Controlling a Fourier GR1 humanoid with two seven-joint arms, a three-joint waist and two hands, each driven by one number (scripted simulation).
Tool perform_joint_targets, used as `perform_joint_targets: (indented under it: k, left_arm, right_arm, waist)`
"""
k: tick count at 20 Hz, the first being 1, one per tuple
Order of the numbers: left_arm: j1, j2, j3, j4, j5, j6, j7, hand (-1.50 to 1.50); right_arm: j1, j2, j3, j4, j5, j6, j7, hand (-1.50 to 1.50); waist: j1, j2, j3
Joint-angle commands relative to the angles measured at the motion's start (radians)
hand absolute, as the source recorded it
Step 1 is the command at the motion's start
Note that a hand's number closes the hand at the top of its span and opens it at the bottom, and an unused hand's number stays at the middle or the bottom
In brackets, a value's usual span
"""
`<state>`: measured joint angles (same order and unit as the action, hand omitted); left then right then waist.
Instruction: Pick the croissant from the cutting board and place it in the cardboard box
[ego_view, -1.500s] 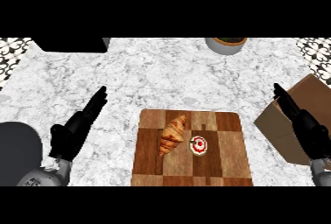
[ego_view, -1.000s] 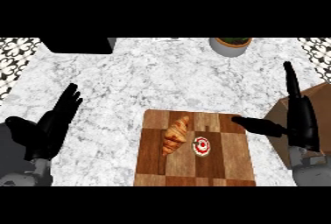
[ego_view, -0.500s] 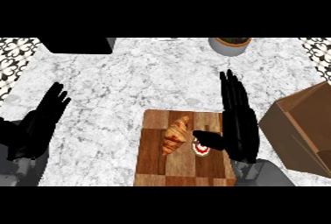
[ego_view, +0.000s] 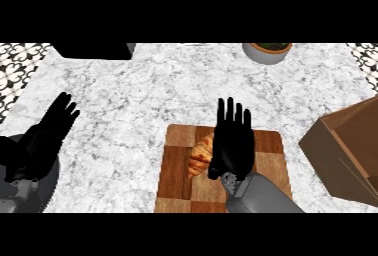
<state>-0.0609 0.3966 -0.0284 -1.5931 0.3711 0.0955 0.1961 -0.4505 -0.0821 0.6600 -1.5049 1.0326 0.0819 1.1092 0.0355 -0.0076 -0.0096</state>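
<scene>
Black right robot hand (ego_view: 233, 142) flat over croissant (ego_view: 199, 156).

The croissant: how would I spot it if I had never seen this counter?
Find the checkered brown wooden cutting board near the front of the white marbled counter. The golden-brown crescent croissant lies on it, just left of the robot's open black right hand. It is the only food showing on the board.

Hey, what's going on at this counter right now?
The robot's right hand, fingers straight, is over the cutting board, covering part of the croissant that lies on it. It has not grasped the croissant. The cardboard box waits at the right. The left hand rests open at the left edge.
</scene>
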Motion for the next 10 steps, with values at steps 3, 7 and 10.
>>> perform_joint_targets:
  k: [3,7,10]
  left_arm:
    - [-0.013,-0.003,0.004,-0.013,0.026,-0.02,0.016,0.0]
    - [-0.011,0.009,0.0,-0.002,0.014,-0.03,0.017,0.0]
    - [0.018,0.002,-0.002,0.004,0.009,-0.041,-0.011,0.0]
  right_arm:
    - [-0.133,0.079,-0.027,0.124,-0.106,0.227,0.314,-1.5]
    - [-0.152,0.08,-0.041,0.176,-0.216,0.223,0.375,-1.5]
    - [-0.197,0.081,-0.079,0.215,-0.271,0.219,0.377,-1.5]
  waist:
    - [0.025,0.008,0.005]
    - [0.023,0.008,0.006]
    - [0.023,0.004,0.005]
